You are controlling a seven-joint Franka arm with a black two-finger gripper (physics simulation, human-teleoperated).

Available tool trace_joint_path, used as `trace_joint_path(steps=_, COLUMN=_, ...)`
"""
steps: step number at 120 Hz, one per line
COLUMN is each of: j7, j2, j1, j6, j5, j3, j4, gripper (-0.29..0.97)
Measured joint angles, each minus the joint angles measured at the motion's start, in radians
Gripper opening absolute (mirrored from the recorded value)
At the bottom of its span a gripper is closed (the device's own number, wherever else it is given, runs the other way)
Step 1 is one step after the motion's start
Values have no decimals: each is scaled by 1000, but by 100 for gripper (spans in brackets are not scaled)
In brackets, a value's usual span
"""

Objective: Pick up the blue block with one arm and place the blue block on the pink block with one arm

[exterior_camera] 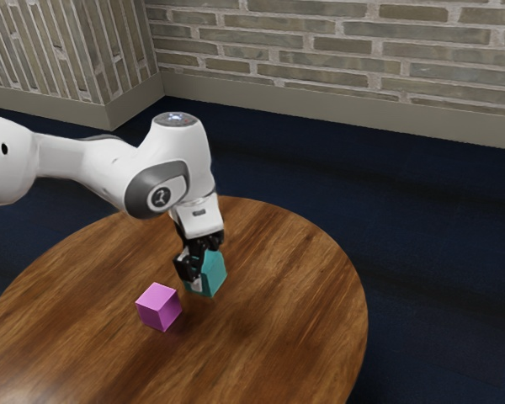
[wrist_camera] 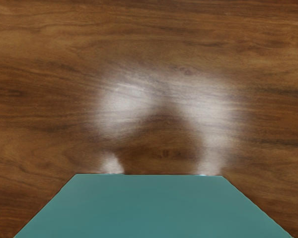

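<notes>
Gripper (exterior_camera: 198, 278) is clamped on the blue block (exterior_camera: 215, 271), fingers closed against two of its sides. The block hangs slightly tilted, apparently just clear of the table (exterior_camera: 311, 269). The pink block (exterior_camera: 158, 305) rests on the wood nearby, toward the exterior view's left and lower. I judge the carry goes that way, then down onto its top.

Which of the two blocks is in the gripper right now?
The blue block, held tilted in the gripper above the table. The pink block sits free on the wood, toward the exterior view's left.
</notes>
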Motion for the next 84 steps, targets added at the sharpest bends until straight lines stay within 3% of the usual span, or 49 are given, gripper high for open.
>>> trace_joint_path(steps=25, j7=10, j2=-51, j1=47, j6=-105, j5=0, j3=-2, j4=-1, gripper=37)
trace_joint_path(steps=84, j7=143, j2=15, j1=223, j6=-175, j5=16, j3=6, j4=-1, gripper=37)
